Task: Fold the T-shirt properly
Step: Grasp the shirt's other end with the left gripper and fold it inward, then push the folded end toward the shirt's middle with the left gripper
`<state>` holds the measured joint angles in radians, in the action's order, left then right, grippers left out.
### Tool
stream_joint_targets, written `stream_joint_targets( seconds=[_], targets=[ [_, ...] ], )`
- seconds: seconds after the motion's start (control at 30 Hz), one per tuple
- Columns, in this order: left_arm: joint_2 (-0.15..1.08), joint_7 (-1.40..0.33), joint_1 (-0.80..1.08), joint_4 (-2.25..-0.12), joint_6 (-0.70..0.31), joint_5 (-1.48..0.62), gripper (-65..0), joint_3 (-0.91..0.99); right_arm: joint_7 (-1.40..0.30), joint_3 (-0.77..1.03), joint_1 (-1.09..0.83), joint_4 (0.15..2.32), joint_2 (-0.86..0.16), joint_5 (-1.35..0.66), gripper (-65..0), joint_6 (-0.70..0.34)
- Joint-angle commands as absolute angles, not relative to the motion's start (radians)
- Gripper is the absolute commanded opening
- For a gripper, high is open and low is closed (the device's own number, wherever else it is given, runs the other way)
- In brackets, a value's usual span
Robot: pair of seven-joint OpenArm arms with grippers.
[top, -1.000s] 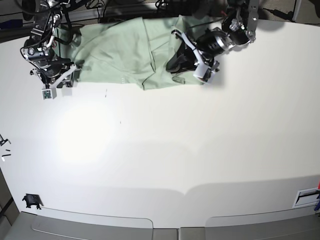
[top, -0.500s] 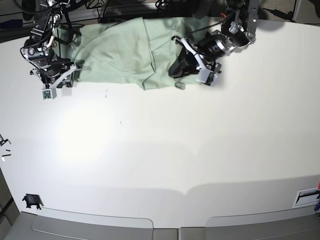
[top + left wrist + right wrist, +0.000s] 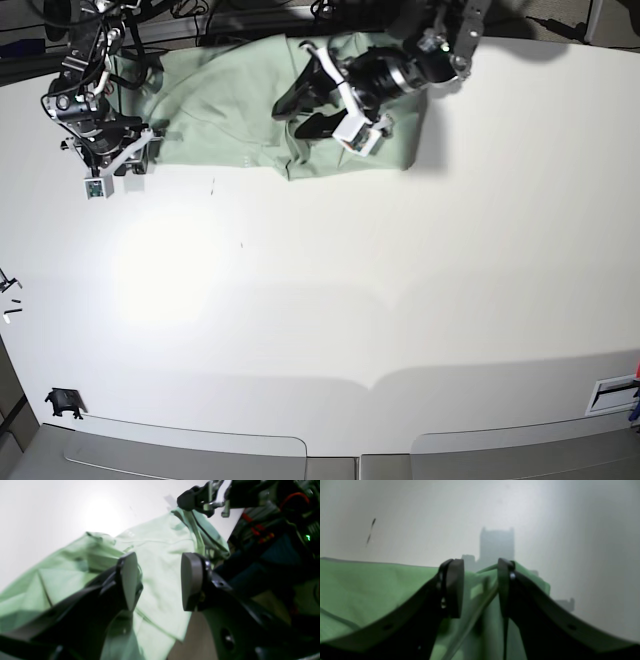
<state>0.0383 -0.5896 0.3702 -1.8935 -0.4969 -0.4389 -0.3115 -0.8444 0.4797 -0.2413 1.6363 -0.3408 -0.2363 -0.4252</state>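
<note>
Near side of the white worktop (image 3: pixel 330 300) is bare apart from a small black clip (image 3: pixel 62 402) at the near-left corner and a few dark specks.

The T-shirt (image 3: pixel 240 105) lies at the far edge, left of centre, spread across in a wide band with rumpled folds and a near hem running roughly straight.

My right end effector (image 3: pixel 112 172) sits at the shirt's left end, on the near-left corner of the cloth. Wrist view: fingers (image 3: pixel 453 590) spread with a clear gap, the cloth's edge (image 3: pixel 480 597) bunched up between them. Nothing pinched as far as I can see; I can't tell whether the pads touch the fabric.

My left end effector (image 3: pixel 320 105) is over the right half of the shirt, pointing left across it. Wrist view: pads (image 3: pixel 191 580) set wide apart, pale green cloth (image 3: pixel 160 575) showing through the gap below them, not gripped.

Farther back, behind the shirt: dark cabling and arm hardware (image 3: pixel 262 510) past the worktop's far edge. Blurred, can't resolve detail.
</note>
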Motion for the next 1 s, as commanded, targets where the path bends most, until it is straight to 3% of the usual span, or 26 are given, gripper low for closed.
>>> stream_joint_targets(
  seconds=[0.0, 0.17, 0.33, 0.43, 0.67, 0.97],
  targets=[
    [0.031, -0.559, 0.361, -1.913, -0.503, -0.460, -38.7, -0.321, -0.820, 0.485, -0.233, 1.652, -0.357, -0.247, -44.0, -0.422],
    [0.031, -0.600, 0.360, -1.925, -0.505, -0.423, -41.2, -0.315, -0.820, 0.485, -0.233, 1.652, -0.358, -0.246, -44.0, -0.422],
    [0.046, -0.743, 0.372, -2.013, -0.502, -0.368, -54.4, -0.228, -0.820, 0.485, -0.233, 1.652, -0.358, -0.246, -44.0, -0.422],
    [0.071, -0.750, 0.403, -2.066, -0.438, -0.368, -65.0, -0.159, -0.819, 0.485, -0.233, 1.652, -0.358, -0.247, -44.0, -0.422],
    [0.107, -0.764, 0.491, -2.050, -0.392, -0.363, -65.0, -0.031, -0.815, 0.485, -0.232, 1.652, -0.358, -0.247, -44.0, -0.422],
    [0.101, -0.766, 0.476, -1.876, -0.350, -0.304, -65.0, -0.055, -0.815, 0.485, -0.232, 1.652, -0.358, -0.247, -44.0, -0.422]
  ],
)
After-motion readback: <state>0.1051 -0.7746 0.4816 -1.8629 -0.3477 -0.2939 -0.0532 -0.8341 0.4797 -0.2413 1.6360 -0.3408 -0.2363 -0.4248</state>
